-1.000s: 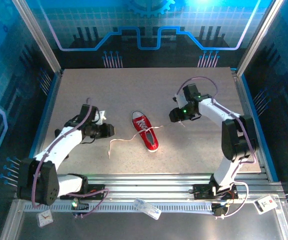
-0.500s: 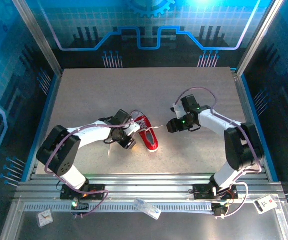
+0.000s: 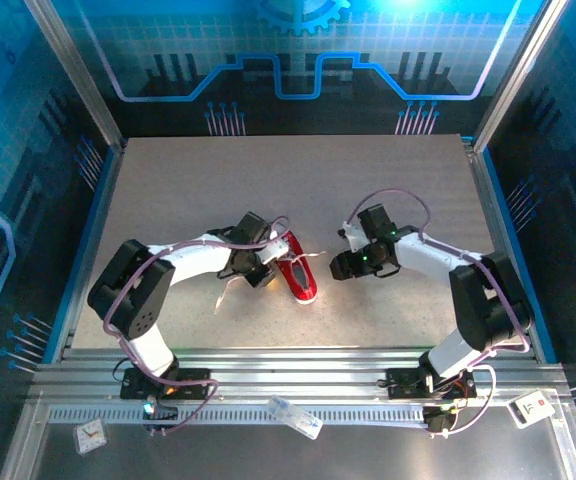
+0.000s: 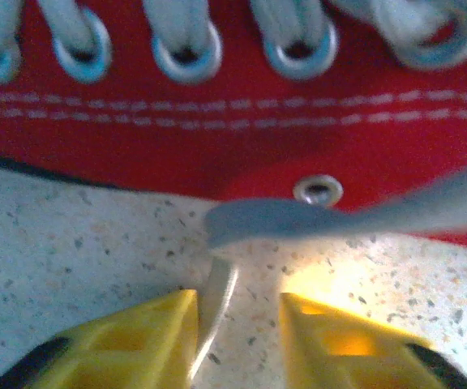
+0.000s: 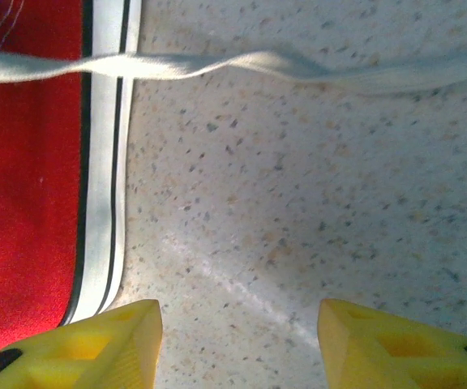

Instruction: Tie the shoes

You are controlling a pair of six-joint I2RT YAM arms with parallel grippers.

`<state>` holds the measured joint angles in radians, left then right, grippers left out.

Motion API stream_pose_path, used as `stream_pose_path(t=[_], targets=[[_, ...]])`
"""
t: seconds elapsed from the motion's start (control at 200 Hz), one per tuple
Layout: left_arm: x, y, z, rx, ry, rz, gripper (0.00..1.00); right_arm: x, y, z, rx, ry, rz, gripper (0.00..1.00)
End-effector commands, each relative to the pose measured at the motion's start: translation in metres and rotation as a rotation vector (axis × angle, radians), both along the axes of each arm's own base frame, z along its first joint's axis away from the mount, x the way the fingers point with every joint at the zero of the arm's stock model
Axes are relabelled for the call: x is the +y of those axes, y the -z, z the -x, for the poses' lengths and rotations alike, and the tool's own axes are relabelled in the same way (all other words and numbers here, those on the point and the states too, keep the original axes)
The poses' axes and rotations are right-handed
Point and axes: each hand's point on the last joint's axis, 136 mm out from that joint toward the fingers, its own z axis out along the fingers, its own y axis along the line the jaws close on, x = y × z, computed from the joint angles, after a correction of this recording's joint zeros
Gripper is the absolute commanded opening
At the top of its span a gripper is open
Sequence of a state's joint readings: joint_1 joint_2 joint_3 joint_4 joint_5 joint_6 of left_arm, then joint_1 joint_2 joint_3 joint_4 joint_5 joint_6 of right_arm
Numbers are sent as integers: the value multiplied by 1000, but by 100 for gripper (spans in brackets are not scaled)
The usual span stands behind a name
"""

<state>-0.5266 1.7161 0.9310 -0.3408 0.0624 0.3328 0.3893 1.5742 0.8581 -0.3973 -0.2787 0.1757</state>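
From above, the red sneaker (image 3: pixel 298 274) lies on the speckled table (image 3: pixel 168 180) between the two arms. The left gripper (image 3: pixel 267 264) is close against the sneaker's left side and the right gripper (image 3: pixel 336 265) is just off its right side. White laces (image 3: pixel 226 291) trail out from the sneaker on both sides. At the left wrist, the sneaker's red canvas wall and a row of eyelets (image 4: pixel 186 53) fill the top. One lace strand runs down from the sneaker between the yellow fingers (image 4: pixel 136 340), which stand apart and unclenched; whether it brushes the left one is hard to say. At the right wrist, the jaws are spread wide over bare table just right of the sneaker's white sole (image 5: pixel 104 178). A lace crosses beyond them, untouched.
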Motion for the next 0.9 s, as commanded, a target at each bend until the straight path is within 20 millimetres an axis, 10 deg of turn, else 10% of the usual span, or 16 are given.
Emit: stream_pose_path(t=[0.0,0.62,0.895], targets=[[3,-1,2,23,-5,-4,0,14,-5,11,-3,-17,-43,51],[-23,-120,14,-87,3,315,0,72,3,50,66,-60,-215,34],[-39,-135,12,-115,-10,427,0,64,-14,45,-13,-49,-178,29]])
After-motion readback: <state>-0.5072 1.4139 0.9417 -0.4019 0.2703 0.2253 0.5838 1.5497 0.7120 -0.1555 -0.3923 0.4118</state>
